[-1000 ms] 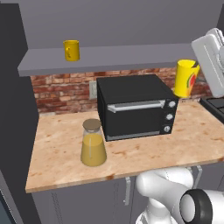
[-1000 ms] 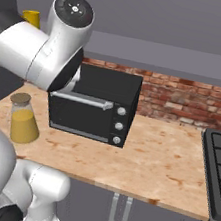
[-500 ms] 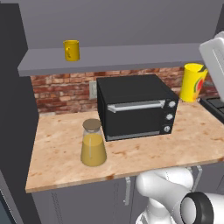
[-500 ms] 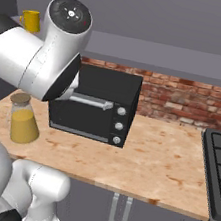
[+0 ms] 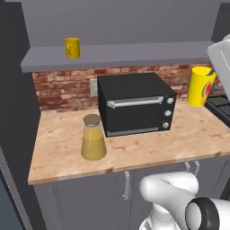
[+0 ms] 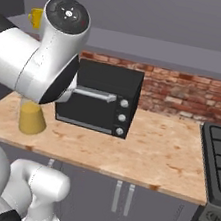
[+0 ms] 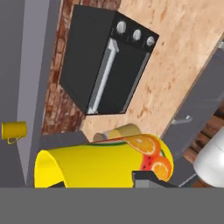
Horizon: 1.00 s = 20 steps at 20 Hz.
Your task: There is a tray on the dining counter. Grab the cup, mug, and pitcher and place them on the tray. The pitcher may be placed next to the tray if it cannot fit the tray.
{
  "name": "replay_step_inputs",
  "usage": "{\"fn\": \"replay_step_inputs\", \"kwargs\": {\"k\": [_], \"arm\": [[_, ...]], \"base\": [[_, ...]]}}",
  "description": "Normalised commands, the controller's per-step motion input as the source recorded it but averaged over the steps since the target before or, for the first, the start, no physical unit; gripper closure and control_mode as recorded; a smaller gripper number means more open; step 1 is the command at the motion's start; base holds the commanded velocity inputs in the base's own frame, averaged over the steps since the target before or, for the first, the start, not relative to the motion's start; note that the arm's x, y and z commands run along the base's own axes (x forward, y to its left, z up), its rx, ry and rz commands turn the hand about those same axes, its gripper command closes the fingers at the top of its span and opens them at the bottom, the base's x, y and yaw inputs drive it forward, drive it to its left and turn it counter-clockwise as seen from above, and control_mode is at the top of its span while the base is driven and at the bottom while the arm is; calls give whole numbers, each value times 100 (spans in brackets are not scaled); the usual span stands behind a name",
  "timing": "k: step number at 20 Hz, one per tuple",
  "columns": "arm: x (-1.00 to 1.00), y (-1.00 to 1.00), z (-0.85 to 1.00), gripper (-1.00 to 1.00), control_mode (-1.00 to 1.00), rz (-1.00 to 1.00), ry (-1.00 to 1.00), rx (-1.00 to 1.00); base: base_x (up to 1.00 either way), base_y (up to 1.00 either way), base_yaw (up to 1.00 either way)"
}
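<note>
The tall yellow cup [image 5: 200,86] with its fruit picture hangs in the air to the right of the black oven, above the counter. My gripper [image 7: 101,183] is shut on it. In the hand view the cup [image 7: 105,168] lies across the bottom between the fingertips [image 7: 146,178]. The squat yellow mug [image 5: 72,47] stands on the grey shelf at the left; its handle shows in the hand view [image 7: 13,130]. The juice-filled pitcher [image 5: 93,139] stands on the counter left of the oven, half hidden by my arm in the right base view [image 6: 30,120]. The tray and the dining counter are out of view.
A black toaster oven [image 5: 134,103] sits mid-counter against the red brick wall. A dark stove [image 6: 219,155] borders the counter on the right. The grey shelf [image 5: 121,56] runs above the oven. Bare wood counter [image 6: 162,151] lies between oven and stove.
The cup, held in my gripper, has moved to the right and a little lower, away from the shelf. Mug, pitcher and oven have stayed put.
</note>
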Motion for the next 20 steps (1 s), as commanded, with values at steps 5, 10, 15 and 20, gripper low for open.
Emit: {"fn": "replay_step_inputs", "kwargs": {"k": [5, 10, 15, 20], "arm": [[0, 0, 0, 100, 100, 0, 0, 0], [0, 0, 0, 100, 100, 0, 0, 0], [0, 0, 0, 100, 100, 0, 0, 0], [0, 0, 0, 100, 100, 0, 0, 0]], "base": [[-76, -30, 4], [-55, -22, 23], [-39, -13, 45], [-37, -23, 55]]}}
